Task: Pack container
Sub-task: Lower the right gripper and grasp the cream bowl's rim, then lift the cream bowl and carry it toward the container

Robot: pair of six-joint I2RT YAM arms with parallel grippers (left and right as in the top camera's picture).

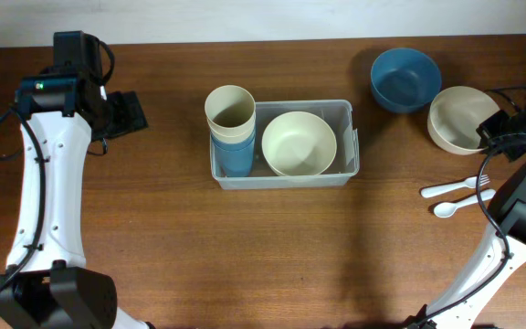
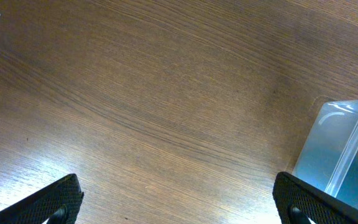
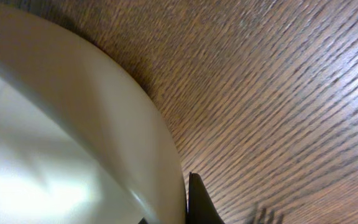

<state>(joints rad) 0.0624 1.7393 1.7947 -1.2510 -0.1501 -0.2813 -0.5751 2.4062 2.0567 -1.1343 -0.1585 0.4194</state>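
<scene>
The container (image 1: 281,182) sits at the centre of the overhead view on the brown wooden worktop (image 1: 245,265), long side running left to right. In its left end stands a stack of cups (image 1: 232,128), a cream one on top of blue ones; its right end holds the packed cream bowl (image 1: 298,143). The left pincer (image 1: 126,111) hovers over bare wood in the upper left of the frame, well apart from the container, its fingers spread wide with nothing between them; its wrist view shows one corner of the container (image 2: 340,155) at the right edge. In the upper right lie a blue bowl (image 1: 405,78) and, just beside it, the loose cream bowl (image 1: 455,119). The right pincer (image 1: 493,130) is closed on that bowl's right rim, one dark finger (image 3: 197,199) pressed against the outer wall of the loose cream bowl (image 3: 55,124). Below it lie a white fork and a white spoon.
</scene>
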